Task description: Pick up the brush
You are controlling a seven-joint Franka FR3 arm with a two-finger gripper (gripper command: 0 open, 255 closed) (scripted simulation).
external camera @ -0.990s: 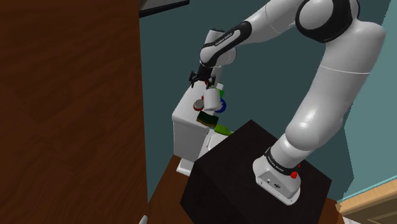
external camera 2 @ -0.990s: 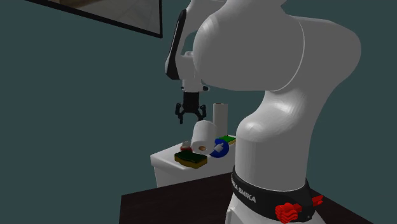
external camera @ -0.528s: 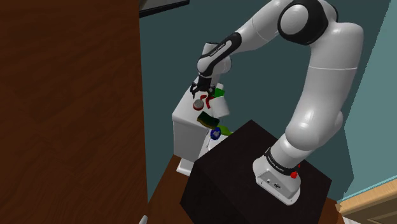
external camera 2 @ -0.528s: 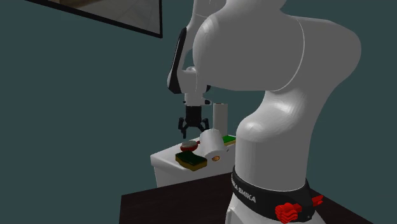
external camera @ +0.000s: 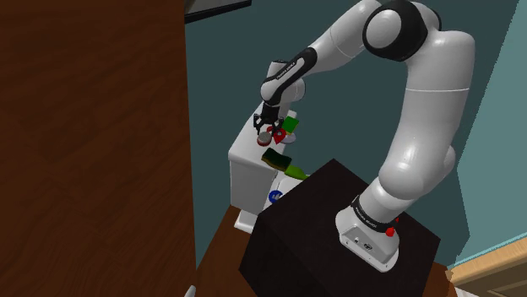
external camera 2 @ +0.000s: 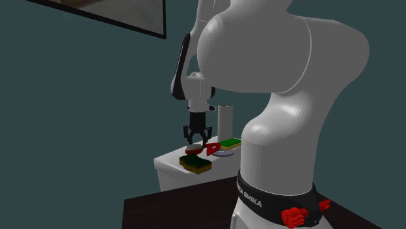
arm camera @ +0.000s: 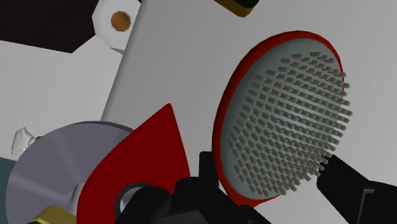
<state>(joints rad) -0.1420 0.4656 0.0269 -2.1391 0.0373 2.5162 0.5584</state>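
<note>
Wrist view: the all-black 2-finger gripper [arm camera: 267, 178] hangs low over the white tank lid [arm camera: 178, 57], jaws spread wide either side of the red-rimmed oval brush [arm camera: 283, 118] lying grey bristles up there, seemingly aligned to close across its head.

brush [arm camera: 283, 121] on tank lid [arm camera: 168, 60], between pincer [arm camera: 268, 170] fingers [arm camera: 348, 186]

White arm [external camera: 420, 126] is rising from its base, folding at a high elbow, reaching down toward the shoulder view's left. Wrist [external camera: 281, 78] is pointing nearly straight down. Black gripper [external camera: 268, 127] [external camera 2: 196, 137] is hanging low, fingers [arm camera: 356, 191] standing apart.
</note>
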